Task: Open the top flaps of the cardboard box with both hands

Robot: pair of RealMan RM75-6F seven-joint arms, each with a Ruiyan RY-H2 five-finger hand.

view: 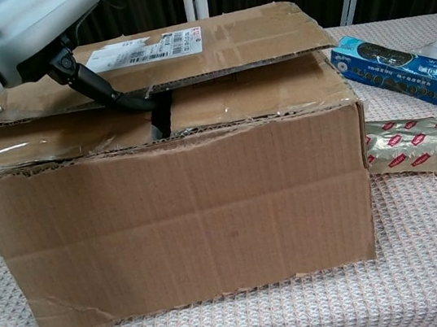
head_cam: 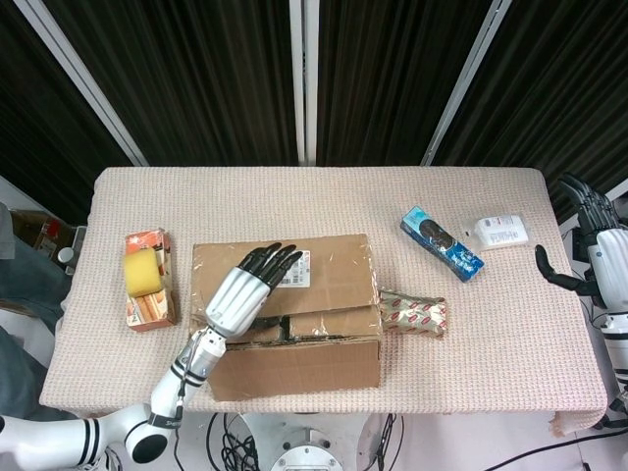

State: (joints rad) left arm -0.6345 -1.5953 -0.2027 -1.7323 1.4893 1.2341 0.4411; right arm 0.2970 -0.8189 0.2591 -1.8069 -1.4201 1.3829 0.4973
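On top of the cardboard box (head_cam: 289, 324), the left robot hand (head_cam: 245, 287) lies with its dark fingers (head_cam: 276, 259) stretched flat over the rear top flap (view: 209, 45), near the white shipping label (view: 148, 50). From the chest view its thumb (view: 114, 97) hooks under that flap's front edge at the gap between the flaps, and the flap stands slightly raised above the front flap (view: 242, 102), so the robot hand pushes the rear flap up with its thumb. The box sits on the near middle of the cloth-covered surface (head_cam: 324, 196), directly beneath this robot hand.

Well off to the far side, the right robot hand (head_cam: 589, 250) hangs beyond the surface's edge, fingers spread apart and holding nothing, far from the box.

Just beside the box on its right lies a silver snack packet (head_cam: 413, 312) with red marks. Farther right and back sit a blue biscuit pack (head_cam: 441, 242) and a small white packet (head_cam: 500, 233). Left of the box, apart from it, an orange carton (head_cam: 149, 280) carries a yellow sponge (head_cam: 143, 270) on top.
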